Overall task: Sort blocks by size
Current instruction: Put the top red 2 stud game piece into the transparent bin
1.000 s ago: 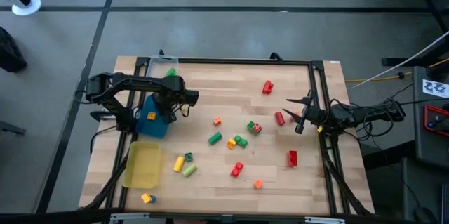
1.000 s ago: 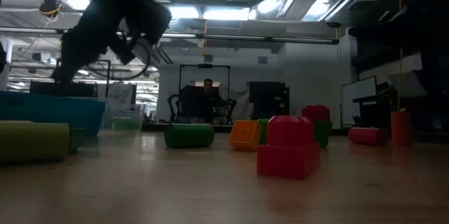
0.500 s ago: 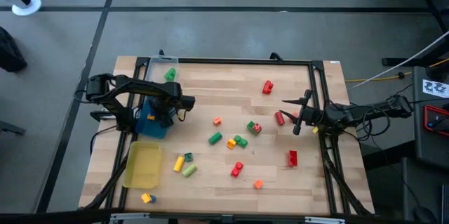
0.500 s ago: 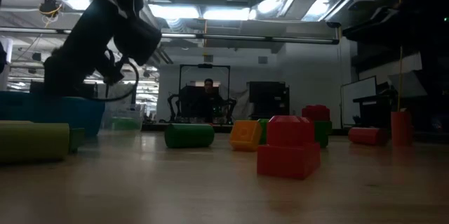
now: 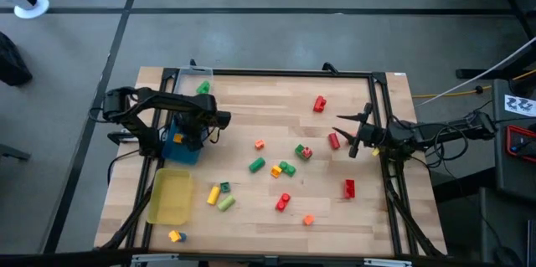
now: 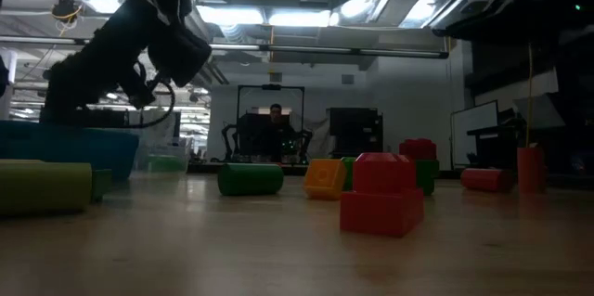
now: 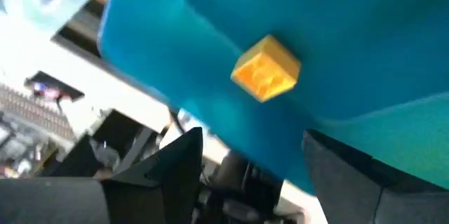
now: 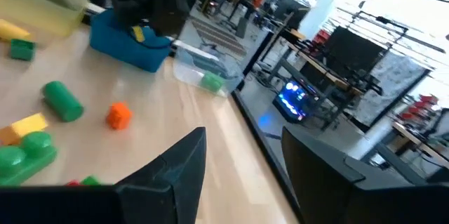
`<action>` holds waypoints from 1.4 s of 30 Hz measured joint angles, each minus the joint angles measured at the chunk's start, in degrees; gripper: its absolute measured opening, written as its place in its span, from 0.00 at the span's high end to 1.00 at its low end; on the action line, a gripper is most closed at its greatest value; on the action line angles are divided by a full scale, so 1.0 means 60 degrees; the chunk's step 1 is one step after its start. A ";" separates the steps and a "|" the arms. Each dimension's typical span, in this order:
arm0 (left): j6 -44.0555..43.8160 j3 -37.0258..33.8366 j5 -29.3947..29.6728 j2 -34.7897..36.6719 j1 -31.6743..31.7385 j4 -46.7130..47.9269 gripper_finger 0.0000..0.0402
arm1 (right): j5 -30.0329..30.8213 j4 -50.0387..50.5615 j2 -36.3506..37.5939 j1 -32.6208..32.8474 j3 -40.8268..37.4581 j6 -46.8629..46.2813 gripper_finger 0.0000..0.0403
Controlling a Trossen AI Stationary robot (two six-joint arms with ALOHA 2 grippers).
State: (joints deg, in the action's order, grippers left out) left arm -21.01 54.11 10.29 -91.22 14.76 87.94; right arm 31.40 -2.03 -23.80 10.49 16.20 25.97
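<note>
Blocks: a yellow-orange cube lies in the blue tray; a green piece in the clear tray. Red, green, yellow and orange pieces lie scattered mid-tabletop; one red brick near the right edge.

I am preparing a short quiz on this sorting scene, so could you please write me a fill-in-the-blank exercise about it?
1. The left gripper hangs over the ____ tray.
2. The block lying in that tray is ____.
3. The clear tray holds one ____ block.
4. The right gripper holds ____.

Missing words: blue; yellow; green; nothing
</note>
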 joint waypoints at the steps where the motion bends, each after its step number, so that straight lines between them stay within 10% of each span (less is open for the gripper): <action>1: -0.0211 0.0102 0.0047 0.0073 0.0000 0.0089 0.43 | -0.0001 0.0149 -0.0193 -0.0205 0.0218 -0.0014 0.53; 8: -0.0419 0.0465 0.0320 0.1401 -0.0014 -0.1293 0.44 | -0.0567 0.1890 -0.1710 -0.2176 0.1913 -0.0065 0.53; 17: -0.0430 0.0469 0.0334 0.3193 -0.0014 -0.4151 0.44 | -0.4169 0.4170 -0.4271 -0.4948 0.3928 0.2414 0.53; 24: -0.0032 0.0469 0.0352 0.3581 -0.0014 -0.5923 0.44 | -0.4449 0.5321 -0.6694 -0.6322 0.5249 0.4008 0.53; 42: 0.0863 0.0465 0.0352 0.3578 -0.0018 -0.7024 0.44 | -0.3146 0.4306 -1.0660 -0.7065 0.6435 -0.1185 0.53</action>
State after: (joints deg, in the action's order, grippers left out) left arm -15.84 56.90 12.40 -69.76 14.66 45.80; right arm 12.52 23.81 -87.76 -31.90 54.81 18.86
